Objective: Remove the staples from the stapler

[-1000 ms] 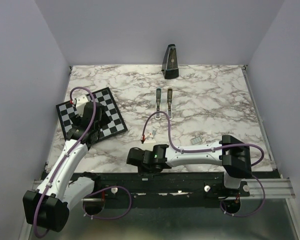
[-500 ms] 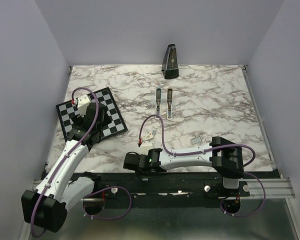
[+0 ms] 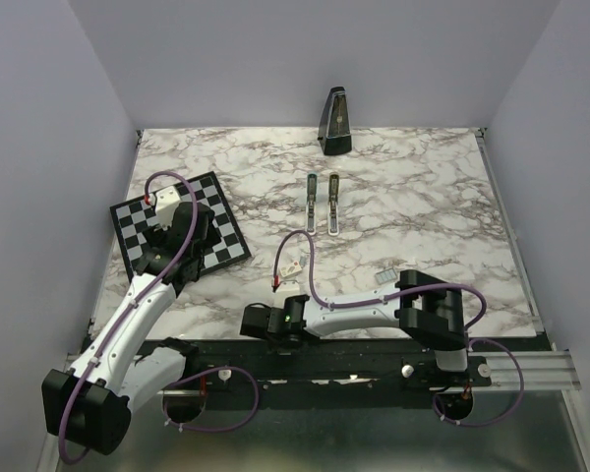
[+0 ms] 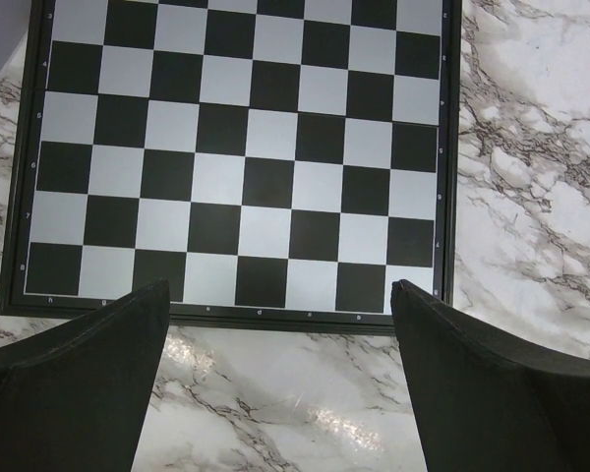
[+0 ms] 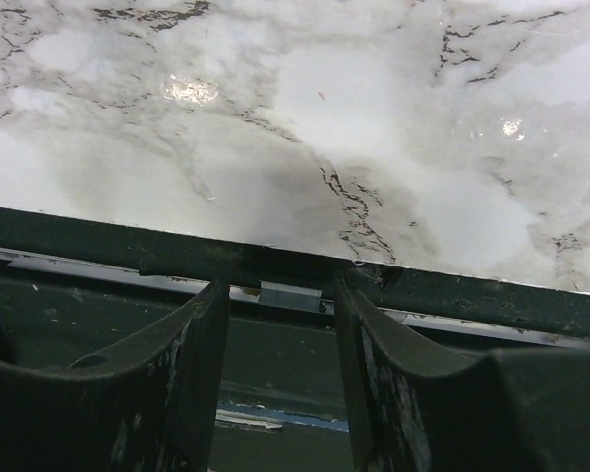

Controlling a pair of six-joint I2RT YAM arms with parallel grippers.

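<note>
Stapler [image 3: 312, 202] sits in the middle of the table [image 3: 423, 197], metronome [image 3: 335, 122] behind it at the back edge. Chessboard [image 3: 226, 236] is off to the left, and a small block [image 3: 292, 265] lies in front of the stapler.

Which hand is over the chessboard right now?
The left hand, open above the chessboard's near edge. The right hand is instead over the black rail at the table's near edge, away from the board.

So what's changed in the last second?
The right tool, open and empty, came down by the near rail, its arm folding in. Nothing taken or released. The left tool over the chessboard, the opened stapler and metronome stayed put.
</note>
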